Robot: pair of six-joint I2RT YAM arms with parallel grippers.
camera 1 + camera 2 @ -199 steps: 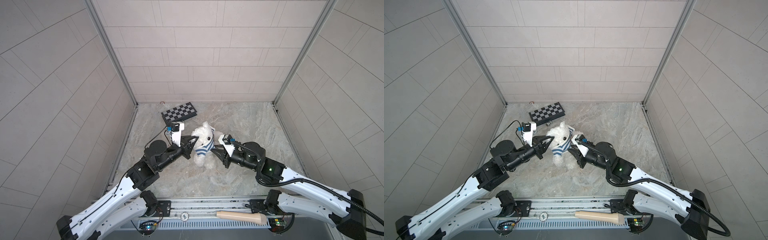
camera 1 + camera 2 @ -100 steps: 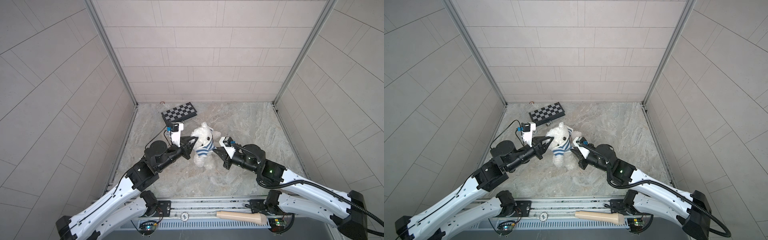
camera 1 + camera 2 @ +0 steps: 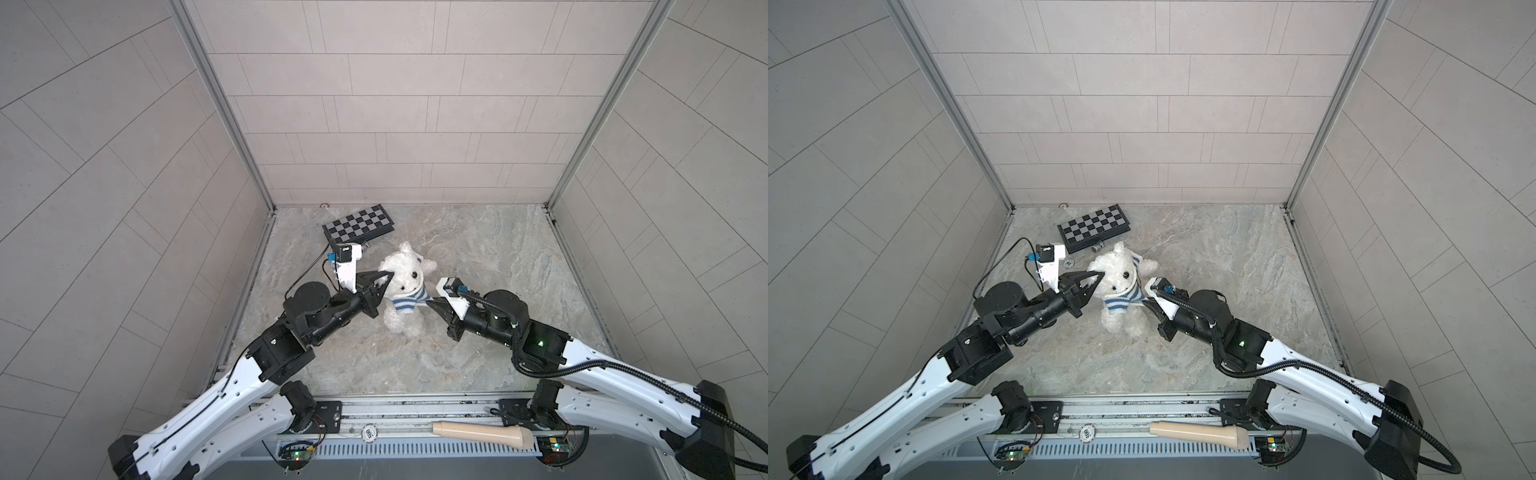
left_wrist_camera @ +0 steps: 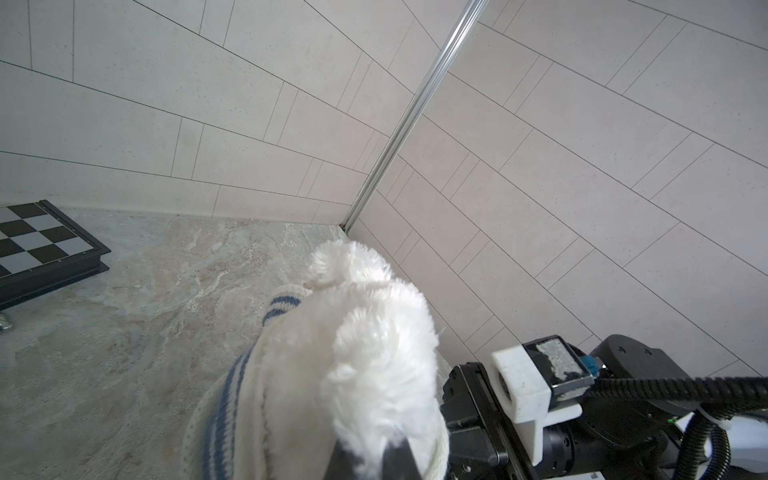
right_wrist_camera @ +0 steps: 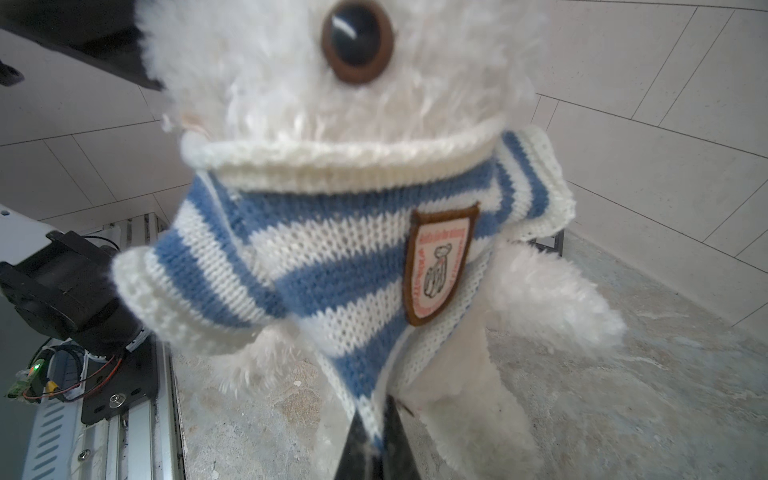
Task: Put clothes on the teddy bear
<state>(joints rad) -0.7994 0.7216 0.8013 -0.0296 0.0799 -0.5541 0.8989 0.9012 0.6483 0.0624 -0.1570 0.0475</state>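
Observation:
The teddy bear (image 3: pixel 409 277) (image 3: pixel 1121 275), white and fluffy, is held upright mid-floor between both arms. A blue-and-white striped shirt (image 3: pixel 406 301) (image 5: pixel 332 257) with a badge (image 5: pixel 440 266) sits round its neck and chest, with one sleeve hanging empty. My left gripper (image 3: pixel 388 276) (image 4: pixel 374 457) is shut on white fur at the side of the bear's head (image 4: pixel 374 353). My right gripper (image 3: pixel 430 303) (image 5: pixel 376 436) is shut on the shirt's lower edge, which is pulled to a point. The bear's legs reach the floor.
A folded chessboard (image 3: pixel 359 226) lies at the back left, with a small metal piece (image 3: pixel 1097 248) and a disc (image 3: pixel 1069 262) near it. A beige handle (image 3: pixel 482 432) rests on the front rail. Tiled walls close in three sides.
My right gripper has closed on the shirt's lower edge and drawn back slightly to the right. The left arm and the bear have barely moved.

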